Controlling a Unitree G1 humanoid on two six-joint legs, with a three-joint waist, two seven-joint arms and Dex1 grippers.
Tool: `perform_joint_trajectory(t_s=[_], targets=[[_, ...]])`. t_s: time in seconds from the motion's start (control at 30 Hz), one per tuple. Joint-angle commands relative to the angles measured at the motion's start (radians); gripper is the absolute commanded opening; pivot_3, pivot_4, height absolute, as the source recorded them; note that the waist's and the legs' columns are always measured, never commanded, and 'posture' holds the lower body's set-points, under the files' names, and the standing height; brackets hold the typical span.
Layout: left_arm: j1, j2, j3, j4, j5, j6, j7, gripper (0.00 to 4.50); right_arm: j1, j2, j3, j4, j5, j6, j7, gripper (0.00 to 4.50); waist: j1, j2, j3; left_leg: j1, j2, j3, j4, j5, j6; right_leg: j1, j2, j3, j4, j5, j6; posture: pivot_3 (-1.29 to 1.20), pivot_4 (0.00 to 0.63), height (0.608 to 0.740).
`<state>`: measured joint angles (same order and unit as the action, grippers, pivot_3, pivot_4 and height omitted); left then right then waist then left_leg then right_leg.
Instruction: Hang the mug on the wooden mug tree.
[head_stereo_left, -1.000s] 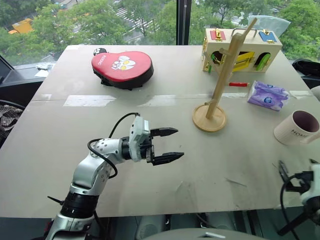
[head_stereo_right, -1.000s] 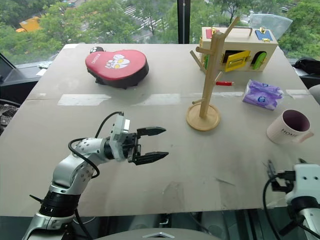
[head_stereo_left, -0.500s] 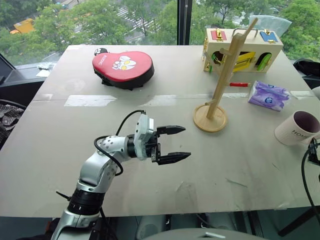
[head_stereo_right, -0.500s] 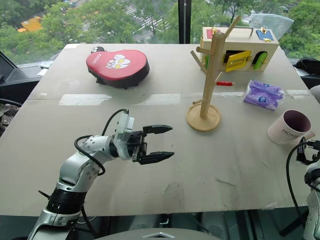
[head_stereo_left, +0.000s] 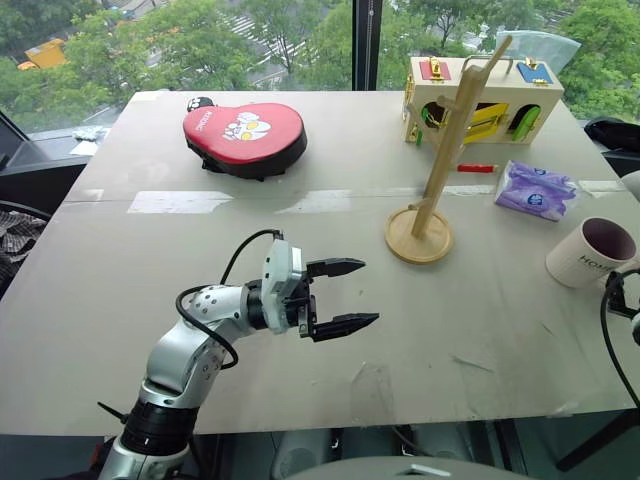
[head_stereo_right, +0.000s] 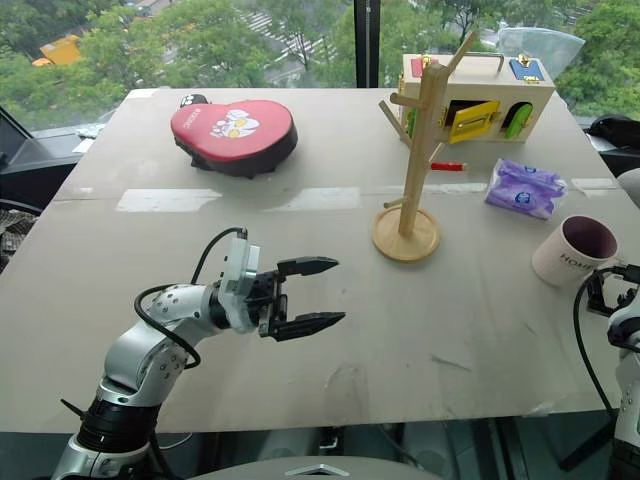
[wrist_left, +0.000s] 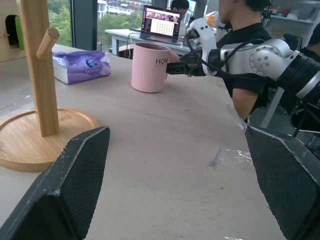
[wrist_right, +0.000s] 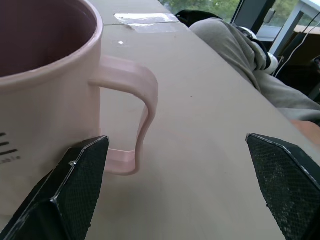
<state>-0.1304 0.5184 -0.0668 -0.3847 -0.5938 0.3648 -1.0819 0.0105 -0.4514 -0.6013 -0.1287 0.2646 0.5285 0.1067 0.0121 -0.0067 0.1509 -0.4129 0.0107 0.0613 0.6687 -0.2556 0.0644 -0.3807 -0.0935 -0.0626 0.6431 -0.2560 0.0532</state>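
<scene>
The cream mug (head_stereo_left: 590, 252) with its dark inside stands upright near the table's right edge, its handle (wrist_right: 135, 100) turned toward my right gripper (head_stereo_right: 600, 290). That gripper is open and level, right up against the mug; in the right wrist view the handle sits just ahead of one finger (wrist_right: 80, 185), with nothing between the fingers. The wooden mug tree (head_stereo_left: 447, 140) stands on its round base (head_stereo_left: 420, 237) at centre right. My left gripper (head_stereo_left: 368, 292) hovers open over the middle of the table, pointing toward the tree and well short of it.
A red heart-shaped pad (head_stereo_left: 245, 135) lies at the back left. A pale wooden box with coloured doors (head_stereo_left: 485, 100) stands behind the tree, with a purple tissue pack (head_stereo_left: 535, 190) and a small red pen (head_stereo_left: 477, 169) nearby. A person (wrist_left: 240, 50) sits beyond the table's right edge.
My right gripper has moved from the table's near right corner forward and outward, up to the mug. The left gripper has stayed about where it was, still open.
</scene>
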Motion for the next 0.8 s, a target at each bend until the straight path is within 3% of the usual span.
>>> perform_joint_trajectory(t_s=[0.03, 0.2, 0.27, 0.4, 0.57, 0.7, 0.8], targets=[[0.011, 0.009, 0.021, -0.066, -0.03, -0.002, 0.017, 4.42, -0.053, -0.045, 0.024, 0.111, -0.036, -0.096, 0.023, 3.28, -0.001, 0.0, 0.0, 0.0, 0.0, 0.001, 0.0, 0.0, 0.0, 0.0, 0.0, 0.0, 0.0, 0.0, 0.0, 0.0, 0.15, 0.733], [0.063, 0.034, 0.04, -0.115, -0.045, 0.009, 0.031, 4.42, -0.08, -0.074, 0.059, 0.227, -0.059, -0.205, 0.068, 0.77, 0.002, 0.0, 0.0, 0.0, 0.0, 0.001, 0.0, 0.001, -0.001, 0.0, 0.0, 0.001, 0.0, 0.0, 0.0, 0.0, 0.15, 0.733], [0.083, 0.045, 0.048, -0.133, -0.055, 0.011, 0.036, 4.42, -0.078, -0.079, 0.061, 0.251, -0.058, -0.237, 0.083, 0.06, 0.002, 0.001, 0.0, 0.0, 0.0, 0.001, 0.0, 0.001, -0.001, 0.0, 0.0, 0.001, 0.0, 0.0, 0.0, 0.0, 0.15, 0.733], [0.109, 0.057, 0.059, -0.155, -0.071, 0.015, 0.052, 4.42, -0.062, -0.093, 0.059, 0.253, -0.045, -0.293, 0.122, 0.06, 0.004, 0.0, 0.0, 0.0, 0.0, 0.0, 0.0, 0.0, -0.001, 0.0, 0.0, 0.002, 0.0, 0.0, 0.0, 0.0, 0.15, 0.733], [0.11, 0.027, 0.098, -0.106, -0.102, -0.032, 0.039, 4.42, 0.005, -0.157, 0.057, 0.092, 0.041, -0.354, 0.317, 0.06, 0.001, 0.003, 0.0, 0.0, 0.0, 0.0, 0.0, 0.0, -0.001, 0.0, 0.0, 0.003, 0.0, 0.0, 0.0, 0.0, 0.15, 0.733], [0.111, -0.029, 0.14, -0.023, -0.093, -0.132, 0.021, 4.42, 0.018, -0.27, 0.086, -0.117, 0.162, -0.26, 0.5, 0.06, -0.004, 0.006, 0.001, 0.001, 0.0, 0.002, 0.0, 0.0, 0.0, 0.0, 0.001, 0.005, 0.0, 0.0, 0.0, 0.0, 0.15, 0.733], [0.123, -0.062, 0.168, 0.018, -0.099, -0.194, 0.008, 4.42, -0.047, -0.371, 0.119, -0.23, 0.237, -0.148, 0.558, 0.06, -0.006, 0.005, 0.001, 0.002, 0.002, 0.002, 0.0, -0.002, 0.003, 0.0, 0.002, 0.004, 0.0, 0.0, 0.0, 0.0, 0.15, 0.733]])
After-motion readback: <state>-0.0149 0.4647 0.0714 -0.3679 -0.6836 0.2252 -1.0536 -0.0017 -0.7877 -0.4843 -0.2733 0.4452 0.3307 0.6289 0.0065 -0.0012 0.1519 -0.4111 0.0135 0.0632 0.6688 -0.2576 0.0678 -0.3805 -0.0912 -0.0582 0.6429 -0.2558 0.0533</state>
